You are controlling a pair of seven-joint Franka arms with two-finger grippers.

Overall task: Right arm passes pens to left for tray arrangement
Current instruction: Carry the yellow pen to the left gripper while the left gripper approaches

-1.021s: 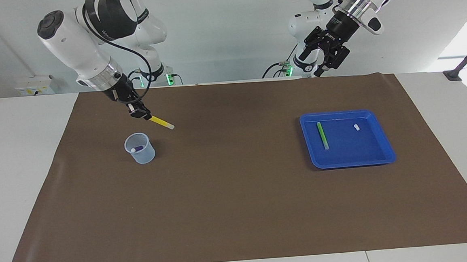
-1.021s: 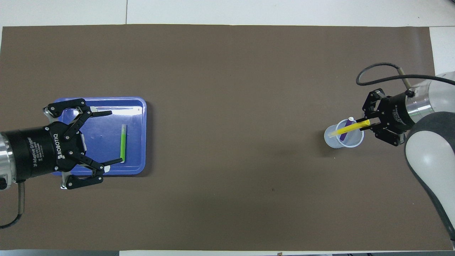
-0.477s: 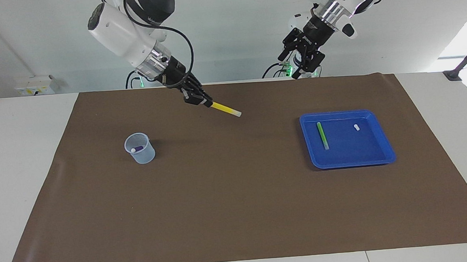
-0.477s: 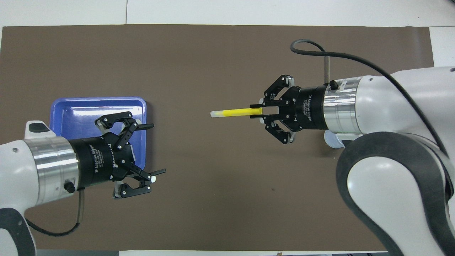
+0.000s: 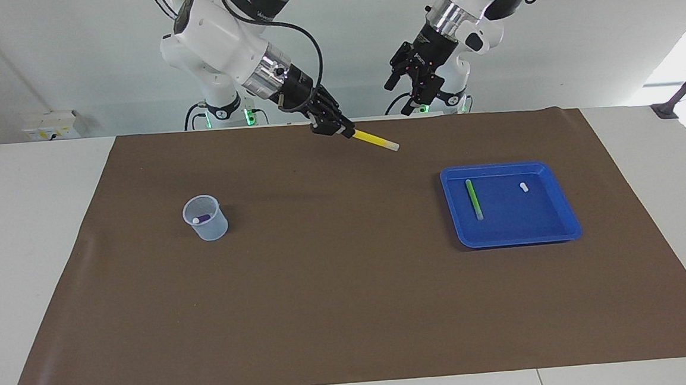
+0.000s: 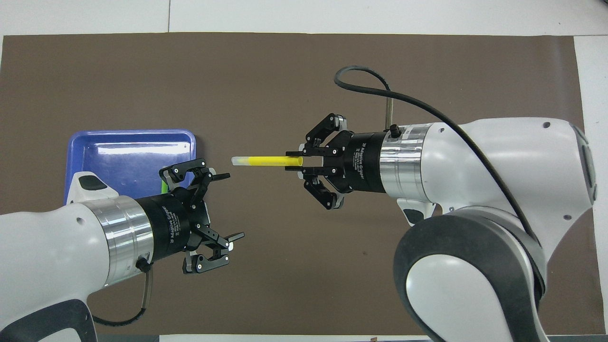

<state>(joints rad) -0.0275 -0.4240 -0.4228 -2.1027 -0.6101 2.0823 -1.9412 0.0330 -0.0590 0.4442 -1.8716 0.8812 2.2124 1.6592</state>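
Note:
My right gripper is shut on the yellow pen and holds it in the air over the middle of the mat, pale end toward the left arm; the overhead view shows the gripper and the pen too. My left gripper is open and empty, raised, a short gap from the pen's tip; from overhead it is beside the blue tray. The green pen lies in the tray. The purple pen stands in a small cup.
A tiny white pellet lies in the tray beside the green pen. A brown mat covers the table. In the overhead view the right arm hides the cup, and the left gripper hides most of the green pen.
The right gripper has carried the yellow pen up from over the cup to over the mat's middle. The left gripper has moved from over the tray and swung toward the pen.

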